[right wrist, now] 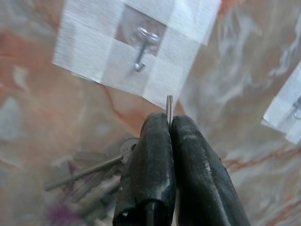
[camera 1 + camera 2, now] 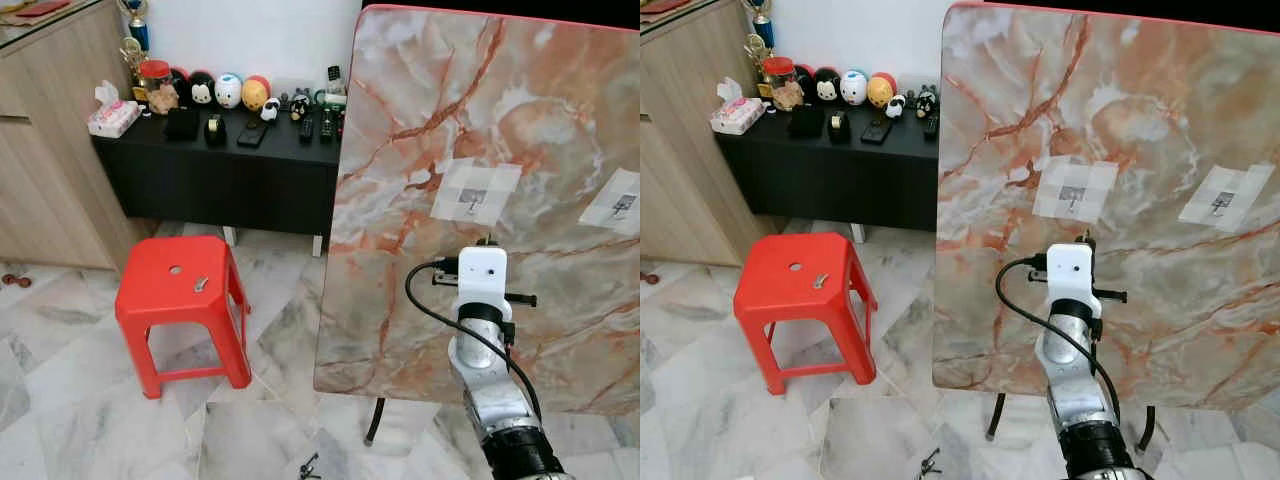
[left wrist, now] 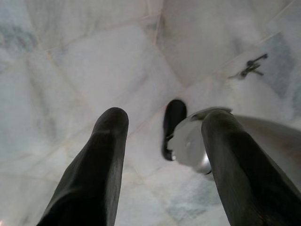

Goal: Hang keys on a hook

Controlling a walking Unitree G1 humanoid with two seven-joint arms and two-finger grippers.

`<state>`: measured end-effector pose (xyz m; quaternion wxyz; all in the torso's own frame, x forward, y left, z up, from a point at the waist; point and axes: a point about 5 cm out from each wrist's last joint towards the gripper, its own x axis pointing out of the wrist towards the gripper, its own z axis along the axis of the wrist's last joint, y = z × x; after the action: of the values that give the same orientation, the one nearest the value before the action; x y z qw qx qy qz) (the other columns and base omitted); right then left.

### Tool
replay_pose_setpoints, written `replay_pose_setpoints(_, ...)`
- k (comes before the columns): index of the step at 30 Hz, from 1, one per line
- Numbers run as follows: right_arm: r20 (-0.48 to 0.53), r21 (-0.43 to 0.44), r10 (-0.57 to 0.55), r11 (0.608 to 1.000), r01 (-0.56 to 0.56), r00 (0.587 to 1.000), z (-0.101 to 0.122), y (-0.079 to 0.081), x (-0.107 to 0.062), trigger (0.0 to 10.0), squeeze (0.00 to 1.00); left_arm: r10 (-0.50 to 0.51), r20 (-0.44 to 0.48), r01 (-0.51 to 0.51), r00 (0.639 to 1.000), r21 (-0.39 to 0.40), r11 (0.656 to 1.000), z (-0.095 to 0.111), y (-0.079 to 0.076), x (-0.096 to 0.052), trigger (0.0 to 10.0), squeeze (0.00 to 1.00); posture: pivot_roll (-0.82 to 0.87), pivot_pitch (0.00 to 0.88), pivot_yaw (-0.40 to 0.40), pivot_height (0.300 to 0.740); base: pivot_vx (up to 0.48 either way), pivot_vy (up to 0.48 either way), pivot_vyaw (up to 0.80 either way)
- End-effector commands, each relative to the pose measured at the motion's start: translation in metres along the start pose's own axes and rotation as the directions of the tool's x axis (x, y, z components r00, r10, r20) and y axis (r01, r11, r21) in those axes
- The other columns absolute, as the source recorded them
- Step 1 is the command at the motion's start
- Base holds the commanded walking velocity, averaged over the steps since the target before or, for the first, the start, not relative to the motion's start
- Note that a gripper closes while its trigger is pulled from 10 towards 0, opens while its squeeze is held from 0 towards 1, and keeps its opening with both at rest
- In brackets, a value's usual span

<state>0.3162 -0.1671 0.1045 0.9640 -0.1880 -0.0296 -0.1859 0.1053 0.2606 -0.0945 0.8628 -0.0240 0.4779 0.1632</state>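
Note:
A marble-patterned board [image 2: 420,120] stands upright before me with two small metal hooks under taped patches, one near [image 2: 472,200] and one further right [image 2: 622,207]. My right arm is raised in front of the board, its gripper [image 1: 170,118] shut on a thin metal key ring [image 1: 169,104]. The keys [image 1: 89,173] dangle below the fingers. The ring sits just under the nearer hook [image 1: 140,48], a short way from it. My left gripper [image 3: 164,120] hangs open over the marble floor, holding nothing.
A red plastic stool [image 2: 180,290] with a small metal piece [image 2: 201,284] on its seat stands to the left. Behind it is a black cabinet [image 2: 230,170] crowded with figurines. A small dark object [image 2: 308,465] lies on the floor near the board's legs.

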Motion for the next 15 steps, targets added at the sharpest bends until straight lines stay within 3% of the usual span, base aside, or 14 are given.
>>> replay_pose_setpoints(1, 0.049, -0.014, -0.018, 1.0, 0.019, 0.999, 0.011, -0.003, 0.003, 10.0, 0.0, -0.005, -0.019, 0.005, 1.0, 0.002, 1.0, -0.008, 0.001, -0.002, 10.0, 0.0, 0.01, 0.0, -0.086, 0.74, 0.0, 0.0, 0.0)
replay_pose_setpoints(7, 0.1, -0.086, -0.044, 0.995, 0.052, 0.994, 0.019, -0.003, 0.005, 10.0, 0.0, -0.009, -0.024, 0.009, 1.0, 0.003, 1.0, -0.015, -0.002, -0.004, 10.0, 0.0, 0.01, 0.0, -0.085, 0.74, 0.0, 0.0, 0.0)
replay_pose_setpoints(15, 0.127, -0.154, -0.036, 0.987, 0.055, 0.991, 0.023, -0.001, 0.008, 10.0, 0.0, -0.024, 0.006, 0.024, 1.0, 0.009, 1.0, 0.003, -0.017, 0.002, 10.0, 0.0, 0.01, 0.0, -0.083, 0.74, 0.0, 0.0, 0.0)
